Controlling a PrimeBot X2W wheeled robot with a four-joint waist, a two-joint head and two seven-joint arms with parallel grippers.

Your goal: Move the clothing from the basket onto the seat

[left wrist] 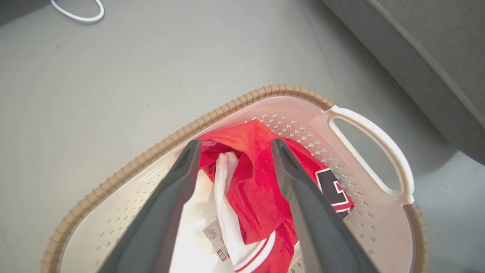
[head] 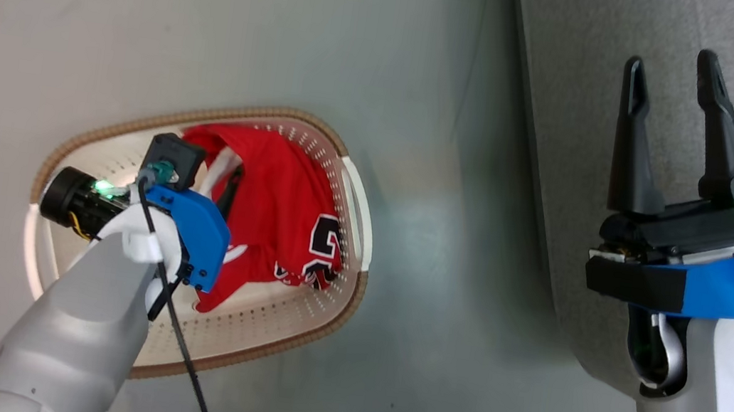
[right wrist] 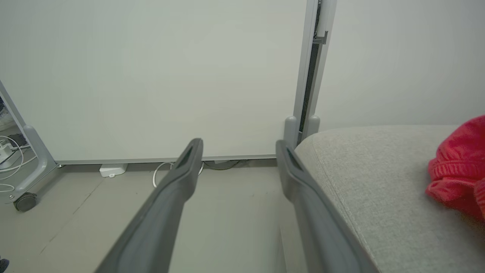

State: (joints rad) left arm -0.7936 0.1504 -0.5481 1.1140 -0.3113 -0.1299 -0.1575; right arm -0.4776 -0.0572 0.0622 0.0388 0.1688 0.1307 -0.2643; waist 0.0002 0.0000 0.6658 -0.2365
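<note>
The left end effector [left wrist: 235, 146], fingers apart and empty, is hovering nearer, straddling the clothing [left wrist: 257, 189] mid-frame in the basket [left wrist: 235, 102]. The right end effector [head: 673, 62], likewise apart, is hanging by the seat [head: 571, 84].

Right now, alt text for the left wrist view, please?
The left gripper, its two dark fingers open, points down into a cream basket with a brown rim and a white handle, at a crumpled red jersey with white trim. Grey floor surrounds the basket, and a grey sofa crosses the upper right.
</note>
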